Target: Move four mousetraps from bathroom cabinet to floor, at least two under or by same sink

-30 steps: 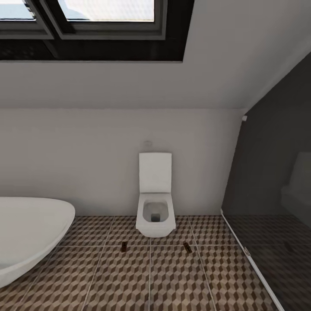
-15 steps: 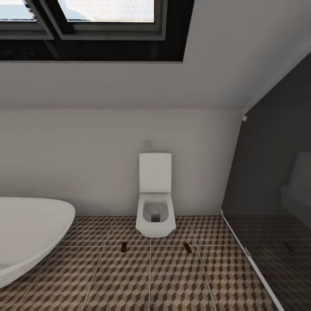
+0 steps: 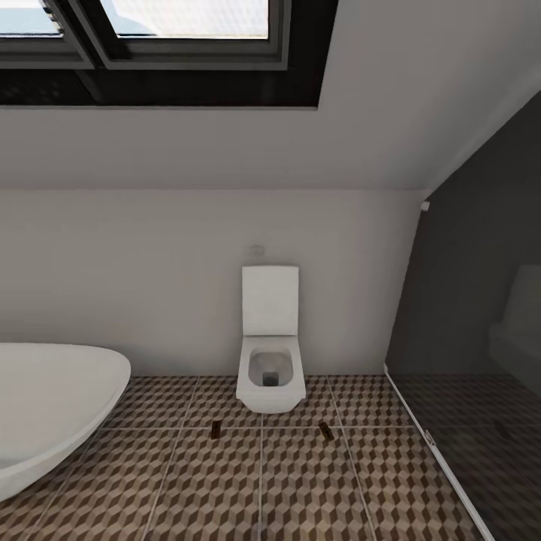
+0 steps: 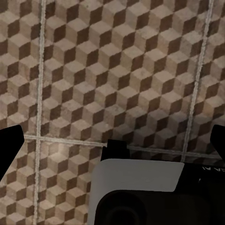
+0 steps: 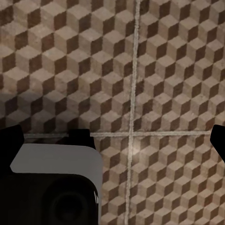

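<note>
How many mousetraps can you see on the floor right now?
2: one mousetrap lies on the tiles in front of the toilet, toward the bathtub; the other mousetrap lies toward the glass screen. More may be out of frame.

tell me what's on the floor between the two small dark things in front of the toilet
In the head view, nothing lies between the left mousetrap and the right mousetrap: just bare cube-patterned bathroom floor with a grout line. The toilet hangs just behind that gap.
</note>
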You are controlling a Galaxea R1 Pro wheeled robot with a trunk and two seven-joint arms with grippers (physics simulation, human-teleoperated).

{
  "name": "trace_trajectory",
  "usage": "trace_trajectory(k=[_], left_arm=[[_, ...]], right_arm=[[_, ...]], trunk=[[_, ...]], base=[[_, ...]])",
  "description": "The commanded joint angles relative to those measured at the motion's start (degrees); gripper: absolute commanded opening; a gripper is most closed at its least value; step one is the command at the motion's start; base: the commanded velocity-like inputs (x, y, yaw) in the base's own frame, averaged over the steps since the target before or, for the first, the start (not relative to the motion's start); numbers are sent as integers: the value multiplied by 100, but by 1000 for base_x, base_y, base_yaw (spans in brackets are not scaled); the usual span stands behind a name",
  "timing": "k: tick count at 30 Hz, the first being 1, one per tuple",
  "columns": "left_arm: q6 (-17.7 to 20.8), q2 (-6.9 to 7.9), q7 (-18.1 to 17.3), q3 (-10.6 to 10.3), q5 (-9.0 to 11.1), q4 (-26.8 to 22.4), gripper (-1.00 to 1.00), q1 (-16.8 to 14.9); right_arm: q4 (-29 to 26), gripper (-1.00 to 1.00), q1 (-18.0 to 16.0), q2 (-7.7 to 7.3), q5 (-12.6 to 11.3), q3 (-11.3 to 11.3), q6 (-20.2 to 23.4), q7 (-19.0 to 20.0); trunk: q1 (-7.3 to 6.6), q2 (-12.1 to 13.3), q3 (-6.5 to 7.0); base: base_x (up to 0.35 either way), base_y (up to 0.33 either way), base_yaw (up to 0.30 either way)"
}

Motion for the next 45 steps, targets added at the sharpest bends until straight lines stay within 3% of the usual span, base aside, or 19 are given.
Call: trace_trajectory(k=[1, 45], left_arm=[[22, 1, -8, -42, 59, -2, 100, -4], [20, 1, -8, -42, 62, -2, 100, -4]], right_arm=[[19, 100, -7, -2, 49, -47, -30, -25], [14, 100, -8, 2, 24, -60, -68, -62]], trunk=[[0, -4, -6], [0, -4, -6]], base=[[0, 0, 0], [0, 0, 0]])
